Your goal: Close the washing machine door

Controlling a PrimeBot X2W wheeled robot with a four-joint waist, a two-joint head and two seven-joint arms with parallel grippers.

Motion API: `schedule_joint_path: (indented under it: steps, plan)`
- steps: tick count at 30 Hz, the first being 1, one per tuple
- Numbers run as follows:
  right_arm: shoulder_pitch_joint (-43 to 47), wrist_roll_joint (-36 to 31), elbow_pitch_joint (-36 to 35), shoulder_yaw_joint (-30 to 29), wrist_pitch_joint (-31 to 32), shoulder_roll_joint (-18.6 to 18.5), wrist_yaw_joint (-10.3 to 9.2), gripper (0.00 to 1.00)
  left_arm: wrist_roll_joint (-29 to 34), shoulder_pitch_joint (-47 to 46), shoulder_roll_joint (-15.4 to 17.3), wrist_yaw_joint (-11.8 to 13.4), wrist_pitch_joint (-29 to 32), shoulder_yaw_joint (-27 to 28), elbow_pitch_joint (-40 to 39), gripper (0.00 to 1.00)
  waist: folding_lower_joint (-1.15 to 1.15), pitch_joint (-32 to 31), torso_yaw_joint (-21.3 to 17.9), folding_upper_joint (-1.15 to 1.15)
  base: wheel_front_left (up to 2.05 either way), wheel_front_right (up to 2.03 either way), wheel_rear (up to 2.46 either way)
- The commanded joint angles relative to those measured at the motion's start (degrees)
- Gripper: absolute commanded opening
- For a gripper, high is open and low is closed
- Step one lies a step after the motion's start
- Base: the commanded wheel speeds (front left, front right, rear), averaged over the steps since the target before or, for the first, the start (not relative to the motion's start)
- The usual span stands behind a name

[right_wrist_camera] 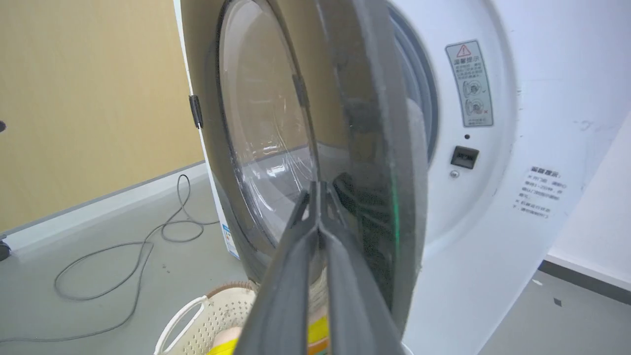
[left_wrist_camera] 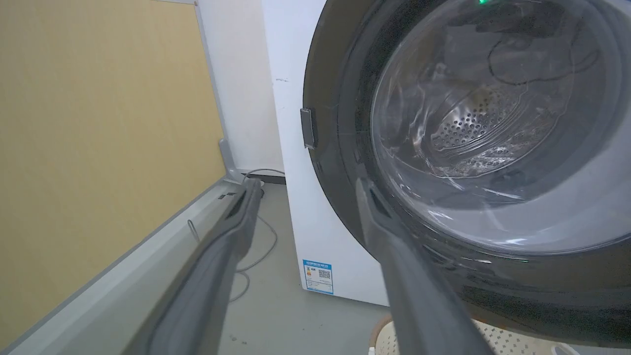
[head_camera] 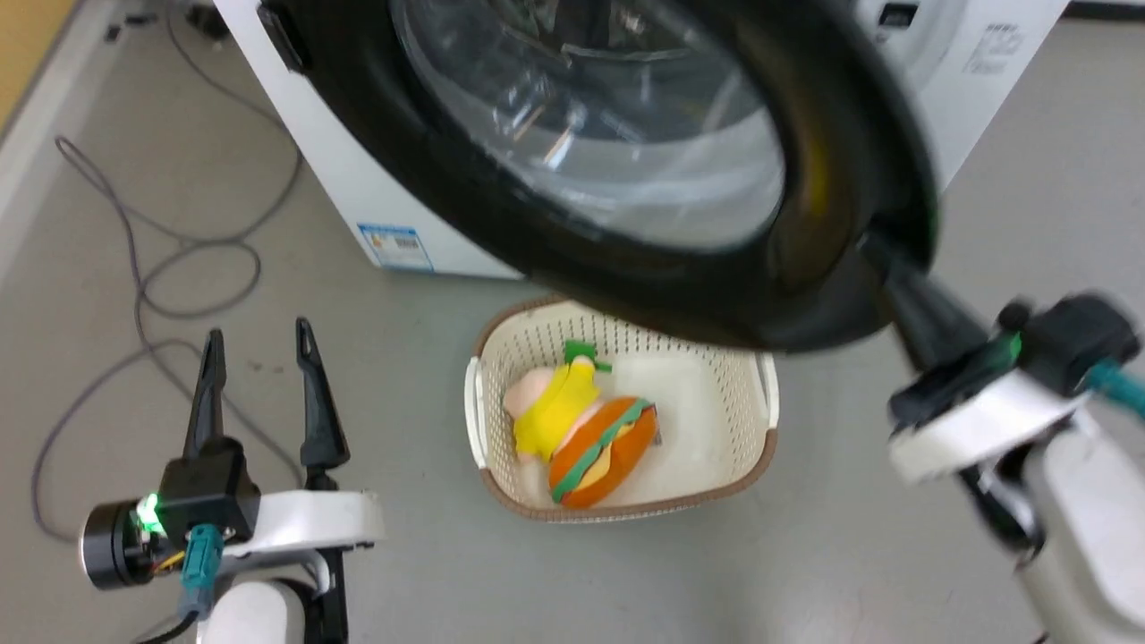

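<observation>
**Head view, left to right.** Left of the left gripper (head_camera: 258,333), a grey cable (head_camera: 143,268) loops over the floor. The gripper's two fingers are spread wide, hold nothing and stand apart from everything. Beyond its fingertips stands one washing machine (head_camera: 358,179), white, with one blue label (head_camera: 395,247) low on its front. Between the two grippers sits one cream perforated basket (head_camera: 474,420). It holds two soft toys, a yellow one (head_camera: 559,407) and a burger-shaped one (head_camera: 604,447), which touch. The washing machine door (head_camera: 626,268) is swung out ajar, overhangs the basket's far rim and hides part of it. The right gripper (head_camera: 894,277), blurred, meets the lower right of the door's black rim.

**Left wrist view.** A yellow wall (left_wrist_camera: 98,123) lies left of the parted fingers (left_wrist_camera: 236,231). The machine's white side and the door's rim (left_wrist_camera: 335,148) lie beyond the tips. The rim carries one small latch (left_wrist_camera: 308,128). The perforated drum (left_wrist_camera: 473,128) shows through the glass.

**Right wrist view.** The right gripper (right_wrist_camera: 317,190) has its fingers pressed together with nothing between them, tips against the door, which is seen nearly edge-on. To their right, a gap separates the door from the machine front, which bears one warning sticker (right_wrist_camera: 471,84) and one latch slot (right_wrist_camera: 464,156).
</observation>
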Motion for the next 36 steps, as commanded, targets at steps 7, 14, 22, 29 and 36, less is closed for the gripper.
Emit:
schedule_joint_path:
  steps: [7, 14, 22, 29, 36]
  plan:
    - [-10.4, -1.3, 6.8, -3.8, -0.2, -1.3, -0.11, 0.00, 0.4, -3.8, -0.7, -0.2, -0.2, -0.4, -1.3, 1.00, 0.00, 7.0, 1.1, 0.00, 0.00, 0.00, 0.00]
    - [-19.7, -2.8, 14.1, -6.8, -0.3, -1.8, -0.11, 0.00, 0.3, -6.4, -1.1, -0.1, -0.2, -0.8, -1.9, 1.00, 0.00, 10.5, 1.4, 0.00, 0.00, 0.00, 0.00]
    - [-27.3, -4.8, 20.1, -8.2, -0.3, -1.3, -0.11, 0.00, 0.0, -7.9, -1.3, -0.1, -0.2, -1.1, -2.3, 1.00, 0.00, 12.8, 1.3, 0.00, 0.00, 0.00, 0.00]
    - [-30.5, -6.2, 23.4, -10.6, -0.3, 0.0, -0.11, 0.00, 0.0, -8.6, -1.3, -0.2, -0.2, -0.7, -2.2, 1.00, 0.00, 13.9, 1.0, 0.00, 0.00, 0.00, 0.00]
    - [-25.6, -8.4, 17.4, -11.9, -0.3, 0.9, -0.11, 0.00, 0.4, -7.5, -1.3, -0.3, -0.2, 0.2, -1.3, 1.00, 0.00, 10.7, -0.7, 0.00, 0.00, 0.00, 0.00]
